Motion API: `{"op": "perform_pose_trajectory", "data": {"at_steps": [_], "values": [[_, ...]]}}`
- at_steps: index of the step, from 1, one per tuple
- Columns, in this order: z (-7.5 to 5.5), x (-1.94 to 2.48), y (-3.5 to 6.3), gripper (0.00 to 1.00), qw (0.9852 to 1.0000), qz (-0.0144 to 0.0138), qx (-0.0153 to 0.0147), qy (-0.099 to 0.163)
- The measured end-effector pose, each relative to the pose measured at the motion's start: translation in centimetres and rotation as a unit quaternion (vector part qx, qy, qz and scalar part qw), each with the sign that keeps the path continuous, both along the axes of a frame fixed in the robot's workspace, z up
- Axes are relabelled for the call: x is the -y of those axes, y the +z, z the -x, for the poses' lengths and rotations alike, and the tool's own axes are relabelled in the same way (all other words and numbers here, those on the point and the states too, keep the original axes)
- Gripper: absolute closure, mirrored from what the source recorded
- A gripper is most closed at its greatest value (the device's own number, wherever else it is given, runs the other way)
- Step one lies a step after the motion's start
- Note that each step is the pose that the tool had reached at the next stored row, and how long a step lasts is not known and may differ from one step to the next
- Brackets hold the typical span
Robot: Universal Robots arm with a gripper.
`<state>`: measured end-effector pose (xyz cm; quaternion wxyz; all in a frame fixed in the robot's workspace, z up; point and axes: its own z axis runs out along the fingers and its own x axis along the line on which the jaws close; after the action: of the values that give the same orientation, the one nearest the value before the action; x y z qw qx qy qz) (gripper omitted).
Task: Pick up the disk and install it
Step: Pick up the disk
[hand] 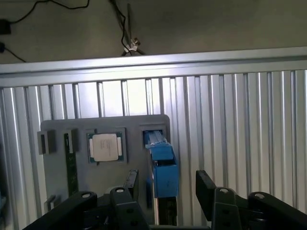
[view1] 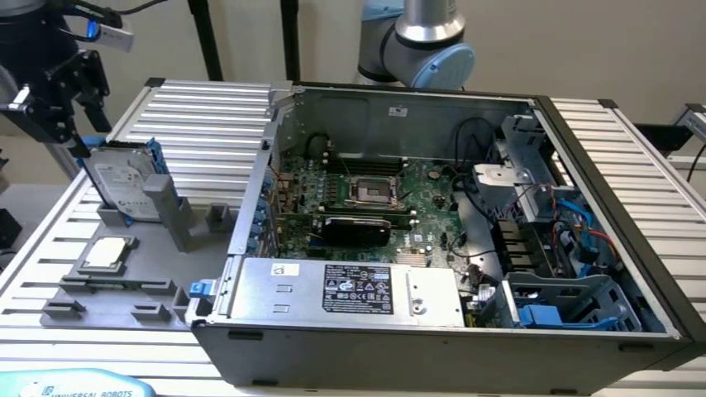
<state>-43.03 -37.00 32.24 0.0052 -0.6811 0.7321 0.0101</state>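
The disk stands on edge in a slot of the grey holder plate, at the exterior view's left. It is silver-grey with a white label and a blue carrier frame. My gripper hangs just above its top edge. In the wrist view the blue carrier edge of the disk runs between my two black fingers, with a gap on either side. The gripper is open and holds nothing.
A square silver CPU chip lies in the same holder plate beside the disk. The open computer case sits on the exterior view's right, with a motherboard, a grey power-supply box and a blue drive bay. Everything rests on a ribbed aluminium table.
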Motion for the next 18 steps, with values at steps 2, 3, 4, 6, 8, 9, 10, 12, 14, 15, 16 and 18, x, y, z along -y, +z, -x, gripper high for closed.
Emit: {"op": "perform_pose_trajectory", "data": {"at_steps": [2,3,4,6,8,9,10,12,14,15,16,18], "values": [[0.0,-0.01,-0.37,0.4,1.0,0.0,0.0,0.004],[0.0,-0.01,-0.56,0.4,1.0,0.0,0.0,0.007],[0.0,-0.01,-0.73,0.4,1.0,0.0,0.0,0.01],[0.0,-0.01,-1.09,0.4,0.9999,0.0,0.0,0.016],[0.0,-0.01,-1.46,0.4,0.9998,0.0,0.0,0.022],[0.0,-0.01,-1.64,0.4,0.9997,0.0,0.0001,0.024],[0.0,-0.01,-1.83,0.4,0.9997,0.0,0.0003,0.026],[0.0,-0.01,-2.11,0.4,0.9996,0.0,0.0008,0.029],[0.0,-0.01,-2.25,0.4,0.9996,0.0001,0.001,0.03],[0.0,-0.01,-2.3,0.4,0.9995,0.0001,0.0012,0.03],[0.0,-0.01,-2.38,0.4,0.9995,0.0001,0.0015,0.031],[0.1,-0.01,-2.55,0.4,0.9995,0.0001,0.002,0.031]]}}
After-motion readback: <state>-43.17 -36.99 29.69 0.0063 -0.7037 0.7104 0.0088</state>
